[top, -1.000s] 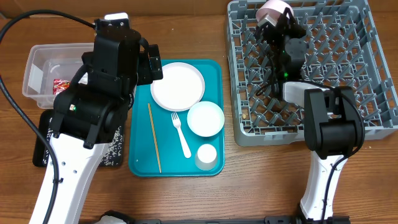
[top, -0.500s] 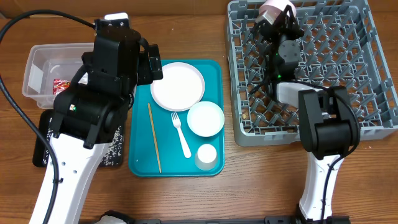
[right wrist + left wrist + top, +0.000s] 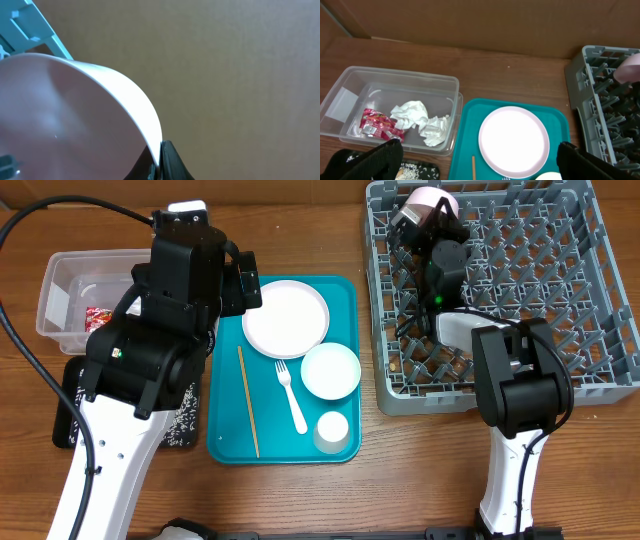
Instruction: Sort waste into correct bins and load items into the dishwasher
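Note:
My right gripper [image 3: 160, 161] is shut on the rim of a white bowl [image 3: 75, 110], holding it tilted over the far left corner of the grey dishwasher rack [image 3: 600, 300]; the bowl [image 3: 428, 200] shows there from overhead. My left gripper [image 3: 475, 167] hangs open above the gap between the clear bin [image 3: 350, 95] and the round plate [image 3: 514, 141], holding nothing. The clear bin holds a red wrapper [image 3: 377, 122] and crumpled napkins [image 3: 420, 120]. On the teal tray [image 3: 345, 300] lie a second bowl [image 3: 330, 370], a cup [image 3: 332, 430], a fork [image 3: 292, 400] and a wooden stick [image 3: 247, 400].
A black tray [image 3: 70, 405] with white grains [image 3: 412, 171] sits in front of the clear bin, mostly under my left arm. A brown cardboard wall stands behind the table. The rack's upright pegs fill its floor.
The right gripper has carried the bowl a little to the left over the rack's far corner. The left arm has not moved.

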`<state>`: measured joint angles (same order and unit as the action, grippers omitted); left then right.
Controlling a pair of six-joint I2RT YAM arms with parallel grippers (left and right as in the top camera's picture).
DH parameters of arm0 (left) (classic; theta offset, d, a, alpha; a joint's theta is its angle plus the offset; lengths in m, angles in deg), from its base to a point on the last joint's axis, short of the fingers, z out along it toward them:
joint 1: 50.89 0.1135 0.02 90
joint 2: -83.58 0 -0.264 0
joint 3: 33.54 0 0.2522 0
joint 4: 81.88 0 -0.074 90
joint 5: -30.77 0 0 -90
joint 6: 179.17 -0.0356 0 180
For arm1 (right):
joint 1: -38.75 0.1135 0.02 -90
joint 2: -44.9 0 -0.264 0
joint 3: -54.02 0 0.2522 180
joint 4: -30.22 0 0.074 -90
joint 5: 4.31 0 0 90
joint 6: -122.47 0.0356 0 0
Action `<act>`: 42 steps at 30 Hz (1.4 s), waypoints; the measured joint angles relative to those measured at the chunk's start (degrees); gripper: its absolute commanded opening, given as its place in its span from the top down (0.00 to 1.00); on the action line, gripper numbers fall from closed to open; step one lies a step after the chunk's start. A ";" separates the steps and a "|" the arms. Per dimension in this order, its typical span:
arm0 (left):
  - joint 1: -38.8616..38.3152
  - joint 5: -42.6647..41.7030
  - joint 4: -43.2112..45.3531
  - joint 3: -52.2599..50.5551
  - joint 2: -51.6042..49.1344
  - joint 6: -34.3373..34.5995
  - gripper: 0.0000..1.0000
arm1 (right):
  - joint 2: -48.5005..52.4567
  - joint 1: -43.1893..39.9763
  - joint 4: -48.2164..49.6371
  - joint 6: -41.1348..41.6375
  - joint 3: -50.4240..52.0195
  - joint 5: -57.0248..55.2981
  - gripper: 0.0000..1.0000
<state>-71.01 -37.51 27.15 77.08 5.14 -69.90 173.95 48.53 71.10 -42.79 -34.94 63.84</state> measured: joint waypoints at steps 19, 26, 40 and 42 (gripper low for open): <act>0.00 0.00 0.00 0.00 0.00 0.00 0.00 | 0.20 1.57 2.49 -1.60 0.63 -7.61 0.95; 0.00 0.00 0.00 0.00 0.00 0.00 0.00 | 0.20 3.52 0.52 -1.49 0.66 -10.97 0.67; 0.00 0.00 0.00 0.00 0.00 0.00 0.00 | 0.24 6.38 2.38 -2.23 0.79 -19.93 0.14; 0.00 0.00 0.00 0.00 0.00 0.00 0.00 | 0.24 7.30 3.15 -2.32 0.79 -21.14 0.12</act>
<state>-71.01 -37.51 27.15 77.08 5.14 -69.90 174.19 55.83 74.24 -45.11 -34.16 42.70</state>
